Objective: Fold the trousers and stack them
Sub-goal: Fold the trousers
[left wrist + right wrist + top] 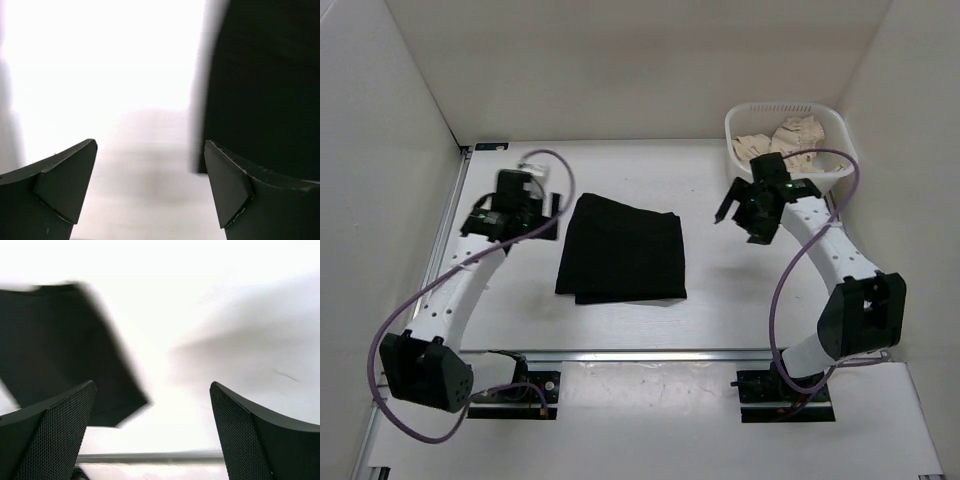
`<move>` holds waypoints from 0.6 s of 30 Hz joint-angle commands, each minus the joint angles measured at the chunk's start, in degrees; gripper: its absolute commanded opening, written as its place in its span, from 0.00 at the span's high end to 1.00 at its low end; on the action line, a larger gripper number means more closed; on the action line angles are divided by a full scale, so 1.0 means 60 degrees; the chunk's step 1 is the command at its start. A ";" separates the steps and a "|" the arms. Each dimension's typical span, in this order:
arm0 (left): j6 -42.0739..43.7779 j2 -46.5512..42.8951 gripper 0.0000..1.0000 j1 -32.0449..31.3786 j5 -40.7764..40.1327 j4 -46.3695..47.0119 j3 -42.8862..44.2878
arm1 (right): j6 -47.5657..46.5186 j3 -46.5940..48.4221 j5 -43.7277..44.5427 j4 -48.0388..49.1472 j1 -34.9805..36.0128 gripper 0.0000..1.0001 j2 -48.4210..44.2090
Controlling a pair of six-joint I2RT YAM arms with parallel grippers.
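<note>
You have a white table (720, 300) bearing the plain black soft-fabric trousers (622, 250). They lie folded into a flat rectangle between your two pincers, just right of the left pincer (542, 215) and farther off to the left of the right pincer (740, 222). A white slotted plastic basket (840, 135) of beige cloths (785, 140) sits just behind the right pincer. Both pincers hang released, gripping nothing.

Left arm (450, 295): arches up from its base, wrist bent inward toward centre. Left hand (150, 145): jaws spread wide, nothing between them. Right arm (825, 245): arches up from its base, wrist turned inward. Right hand (152, 385): jaws spread wide, empty. The two hands sit well apart
</note>
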 commanded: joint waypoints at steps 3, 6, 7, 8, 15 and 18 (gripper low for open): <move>-0.0027 0.0631 0.00 0.4209 -0.1194 -0.0003 -0.0234 | -0.1636 0.0137 0.1110 -0.2538 -0.1014 0.01 -0.1242; -0.0027 0.0720 0.00 0.5194 -0.1192 -0.0209 -0.0378 | -0.2192 0.0268 0.1711 -0.2903 -0.1353 0.01 -0.1741; -0.0027 0.0546 0.00 0.5282 -0.1192 -0.0210 -0.0379 | -0.2338 0.0371 0.1917 -0.3007 -0.1441 0.01 -0.1843; -0.0027 0.0298 0.00 0.5283 -0.1192 -0.0210 -0.0495 | -0.2615 0.0372 0.2252 -0.3095 -0.1442 0.01 -0.1844; -0.0027 -0.0202 0.00 0.5590 -0.1280 -0.0210 -0.0965 | -0.3028 0.0372 0.2373 -0.3110 -0.2057 0.01 -0.2035; -0.0027 -0.0291 0.00 0.5839 -0.1280 -0.0210 -0.1185 | -0.3028 0.0167 0.2182 -0.3022 -0.2057 0.01 -0.2123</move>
